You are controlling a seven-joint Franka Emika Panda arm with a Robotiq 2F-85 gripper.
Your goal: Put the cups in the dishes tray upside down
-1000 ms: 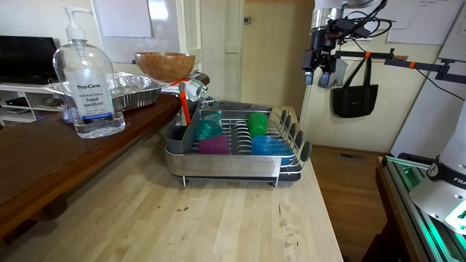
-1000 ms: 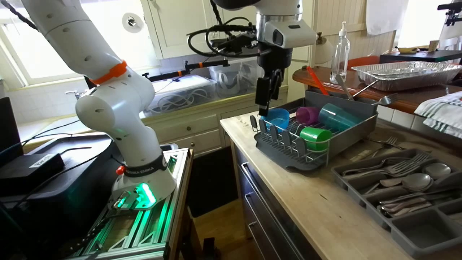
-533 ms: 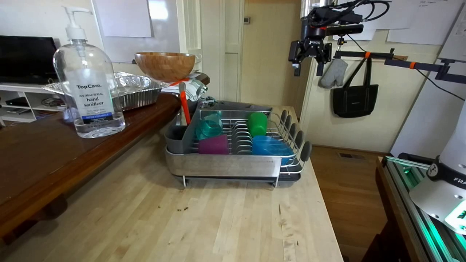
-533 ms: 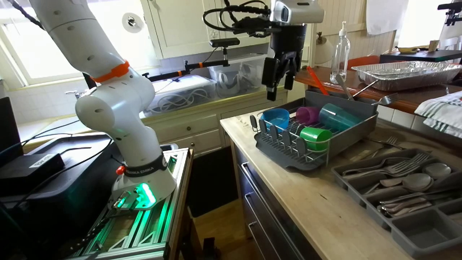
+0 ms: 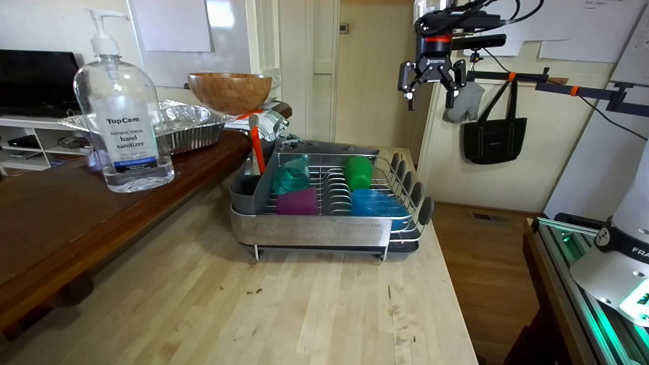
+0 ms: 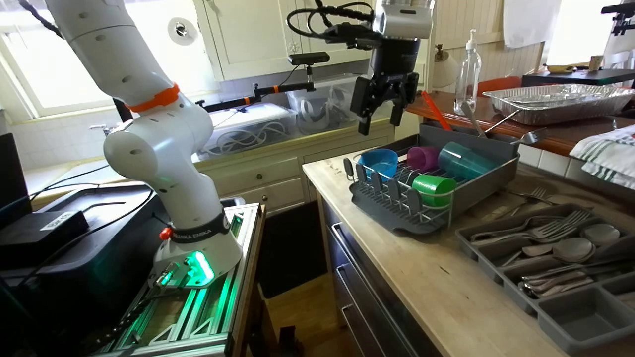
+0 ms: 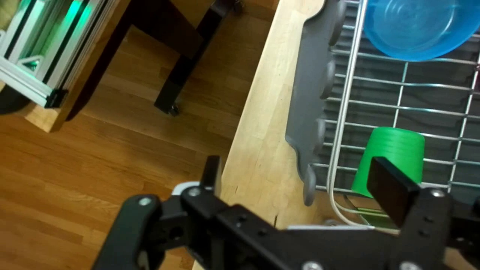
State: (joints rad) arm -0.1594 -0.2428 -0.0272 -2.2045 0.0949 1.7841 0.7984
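Hand hangs above rack level, open air betw. Gap betw. blue cup & green cup, wires beneath. Row of grey prongs fences low entry fr. desk edge; red handle juts up opp. side, past teal cup & purple cup.

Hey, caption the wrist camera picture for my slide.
Wrist view: the open gripper, with a green cup on its side and a blue bowl in the dish rack.
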